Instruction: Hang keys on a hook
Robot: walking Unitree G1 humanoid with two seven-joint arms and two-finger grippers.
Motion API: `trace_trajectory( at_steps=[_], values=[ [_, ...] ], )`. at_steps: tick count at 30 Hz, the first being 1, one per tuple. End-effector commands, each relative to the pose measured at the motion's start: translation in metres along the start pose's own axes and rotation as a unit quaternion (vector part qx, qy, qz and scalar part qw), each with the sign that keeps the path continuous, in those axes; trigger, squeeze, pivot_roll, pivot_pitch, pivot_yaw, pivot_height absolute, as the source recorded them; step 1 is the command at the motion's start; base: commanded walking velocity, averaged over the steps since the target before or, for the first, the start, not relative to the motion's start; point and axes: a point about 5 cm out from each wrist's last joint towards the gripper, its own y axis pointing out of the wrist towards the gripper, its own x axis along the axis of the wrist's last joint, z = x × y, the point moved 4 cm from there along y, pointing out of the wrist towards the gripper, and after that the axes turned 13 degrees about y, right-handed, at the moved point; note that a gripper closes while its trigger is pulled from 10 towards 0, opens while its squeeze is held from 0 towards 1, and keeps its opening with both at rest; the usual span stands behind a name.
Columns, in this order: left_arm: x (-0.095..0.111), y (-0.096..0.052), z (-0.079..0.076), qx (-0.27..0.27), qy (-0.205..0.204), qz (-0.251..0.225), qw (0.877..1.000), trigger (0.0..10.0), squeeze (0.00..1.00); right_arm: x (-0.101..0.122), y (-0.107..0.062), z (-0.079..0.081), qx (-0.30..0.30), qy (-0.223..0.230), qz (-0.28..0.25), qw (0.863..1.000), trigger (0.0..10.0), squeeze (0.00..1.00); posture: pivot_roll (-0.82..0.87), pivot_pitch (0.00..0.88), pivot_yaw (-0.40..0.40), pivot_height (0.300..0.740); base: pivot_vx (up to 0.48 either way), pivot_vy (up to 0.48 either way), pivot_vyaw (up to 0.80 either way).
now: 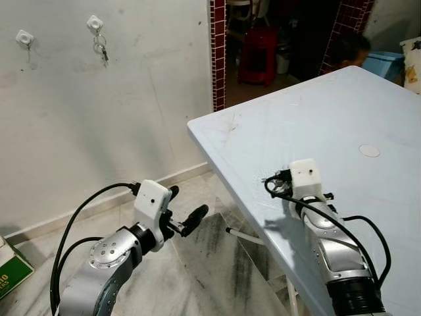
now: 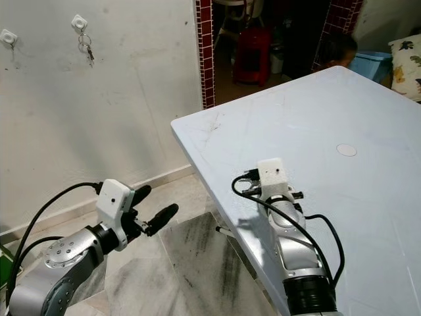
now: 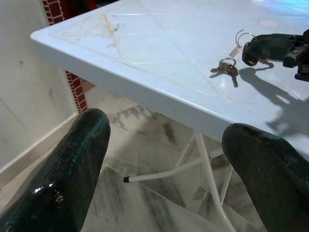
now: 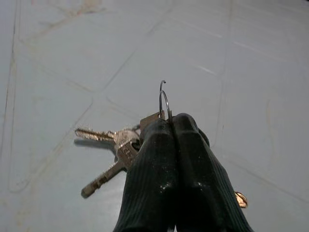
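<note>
Here the right gripper (image 4: 171, 123) pinches the thin wire ring of the keys (image 4: 113, 145) on the pale, scuffed plastic table (image 1: 342, 112); the metal blades trail flat on the surface. Lift straight and slowly so the ring doesn't slip. The left gripper (image 1: 184, 209) hangs wide open beside the table. Farther off, a white wall hook (image 1: 25, 37) looks free; its neighbour (image 1: 95, 24) already carries keys.
</note>
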Motion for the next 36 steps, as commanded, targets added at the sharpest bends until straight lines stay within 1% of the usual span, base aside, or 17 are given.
trace_trajectory(
  at_steps=[1,2,3,6,7,8,9,10,11,12,15,17,20,23,25,32,36],
  values=[
    [0.0,0.0,0.006,0.016,0.005,0.001,1.0,10.0,0.0,0.017,-0.002,-0.002,-0.006,0.012,-0.04,0.999,0.0,0.0,0.04,0.0,0.083,0.74,0.0,0.0,0.0],
    [0.0,0.0,0.006,0.016,0.005,0.001,1.0,10.0,0.0,0.017,-0.002,-0.002,-0.006,0.012,-0.04,0.999,0.0,0.0,0.04,0.0,0.083,0.74,0.0,0.0,0.0],
    [0.002,0.001,0.011,0.033,0.008,-0.004,0.999,10.0,0.0,0.024,-0.003,-0.002,-0.006,0.022,-0.059,0.998,0.0,0.0,0.04,0.0,0.083,0.74,0.0,0.0,0.0],
    [0.005,0.001,0.018,0.06,0.011,-0.01,0.998,10.0,0.0,0.032,-0.005,-0.001,0.0,0.04,-0.078,0.996,0.0,0.0,0.04,0.0,0.083,0.74,0.0,0.0,0.0],
    [0.005,0.001,0.021,0.068,0.012,-0.011,0.998,10.0,0.0,0.035,-0.005,0.0,0.003,0.049,-0.083,0.995,1.3,0.0,0.04,0.0,0.084,0.74,0.0,0.0,0.0],
    [0.005,0.001,0.021,0.068,0.012,-0.011,0.998,10.0,0.0,0.035,-0.005,0.0,0.003,0.049,-0.083,0.995,1.3,0.0,0.04,0.0,0.084,0.74,0.0,0.0,0.0],
    [0.006,0.001,0.023,0.075,0.013,-0.011,0.997,10.0,0.0,0.037,-0.006,0.001,0.009,0.06,-0.087,0.994,2.7,0.0,0.04,0.0,0.083,0.74,0.0,0.0,0.0],
    [0.005,0.001,0.024,0.075,0.016,-0.011,0.997,10.0,0.0,0.046,-0.008,0.007,0.027,0.081,-0.096,0.992,6.4,0.0,0.04,0.0,0.084,0.74,0.0,0.0,0.0],
    [0.004,0.001,0.024,0.072,0.017,-0.01,0.997,10.0,0.0,0.049,-0.008,0.009,0.033,0.087,-0.101,0.991,6.4,0.0,0.04,0.0,0.084,0.74,0.0,0.0,0.0],
    [0.003,0.0,0.024,0.072,0.017,-0.01,0.997,10.0,0.0,0.052,-0.009,0.011,0.037,0.089,-0.105,0.99,10.0,0.0,0.03,0.0,0.084,0.74,0.0,0.0,0.0],
    [0.003,-0.001,0.025,0.079,0.018,-0.01,0.997,10.0,0.0,0.061,-0.013,0.015,0.042,0.095,-0.118,0.988,10.0,0.0,0.03,0.0,0.083,0.74,0.0,0.0,0.0],
    [0.004,0.0,0.027,0.086,0.02,-0.011,0.996,10.0,0.0,0.062,-0.014,0.016,0.045,0.1,-0.121,0.987,10.0,0.0,0.03,0.0,0.084,0.74,0.0,0.0,0.0],
    [0.005,0.002,0.033,0.111,0.04,-0.008,0.993,10.0,0.0,0.06,-0.017,0.016,0.047,0.11,-0.129,0.984,10.0,0.0,0.03,0.0,0.084,0.74,0.0,0.0,0.0],
    [0.007,0.003,0.036,0.122,0.037,-0.015,0.992,10.0,0.0,0.055,-0.019,0.016,0.048,0.103,-0.123,0.986,10.0,0.0,0.02,0.0,0.084,0.74,0.0,0.0,0.0],
    [0.01,0.003,0.043,0.145,0.047,-0.018,0.988,10.0,0.0,0.053,-0.022,0.019,0.052,0.089,-0.121,0.987,10.0,0.0,0.02,0.0,0.084,0.74,0.0,0.0,0.0],
    [0.009,0.004,0.047,0.159,0.047,-0.017,0.986,10.0,0.0,0.052,-0.021,0.024,0.058,0.085,-0.12,0.987,10.0,0.0,0.03,0.0,0.078,0.74,0.0,0.0,0.78],
    [0.005,0.001,0.051,0.181,0.054,-0.008,0.982,10.0,0.0,0.053,-0.02,0.024,0.058,0.085,-0.121,0.987,10.0,0.0,0.03,0.0,0.077,0.74,0.0,0.0,0.8]
  ],
)
